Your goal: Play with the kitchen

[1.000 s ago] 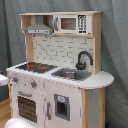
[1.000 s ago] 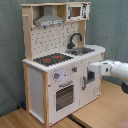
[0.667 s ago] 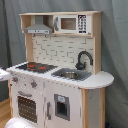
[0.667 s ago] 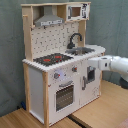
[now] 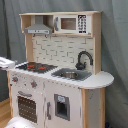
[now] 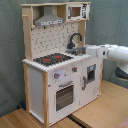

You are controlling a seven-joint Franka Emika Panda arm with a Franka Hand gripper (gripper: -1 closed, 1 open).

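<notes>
We see a grey curtain (image 6: 10, 50) hanging as backdrop in both exterior views. A wooden floor (image 6: 107, 107) runs along the second exterior view's bottom edge.

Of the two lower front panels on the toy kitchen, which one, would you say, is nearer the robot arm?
The panel with the dark square inset, under the sink. The arm reaches in on that side, while the slatted oven door sits under the hob, farther away.
</notes>
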